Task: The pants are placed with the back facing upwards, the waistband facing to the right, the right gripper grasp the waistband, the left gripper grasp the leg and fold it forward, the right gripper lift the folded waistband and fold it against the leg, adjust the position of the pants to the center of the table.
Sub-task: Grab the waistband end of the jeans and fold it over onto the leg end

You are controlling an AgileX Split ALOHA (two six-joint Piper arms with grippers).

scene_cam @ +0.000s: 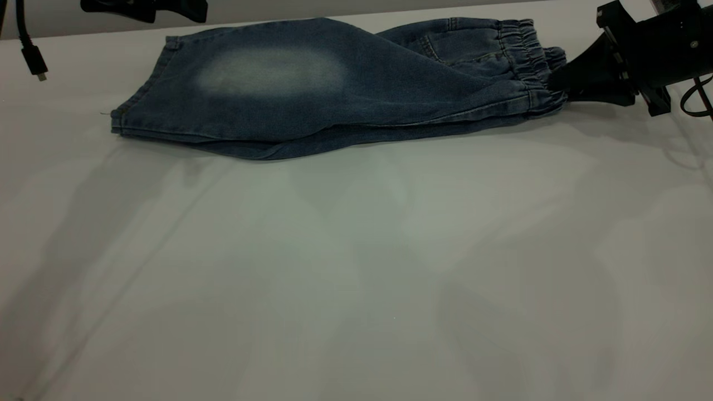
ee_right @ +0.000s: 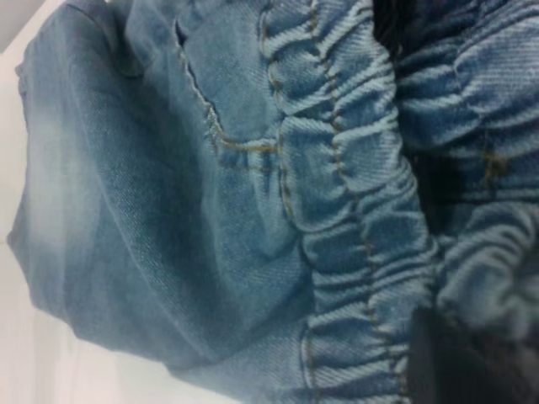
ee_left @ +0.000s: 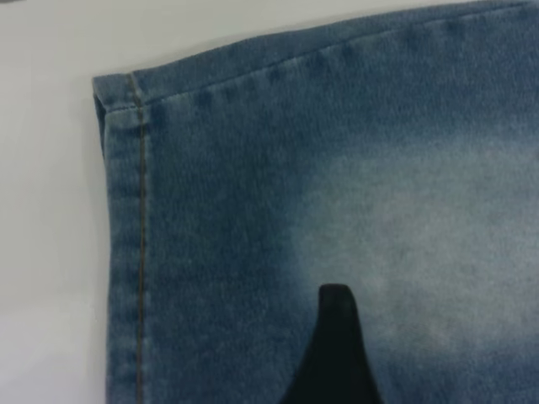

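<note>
Pants [scene_cam: 334, 94] waistband [scene_cam: 529, 61] in right claw [scene_cam: 560, 83]

I see only a sliver of the left gripper [scene_cam: 143, 9], cut off by the top edge, so its fingers are unreadable. The pants [scene_cam: 334, 89] are folded over, hiding the lower leg. The waistband [scene_cam: 529, 61] covers the right gripper's [scene_cam: 562, 83] tips.

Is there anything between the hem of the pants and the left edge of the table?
Yes. In the exterior view a black cable hangs over the table left of the pants.
</note>
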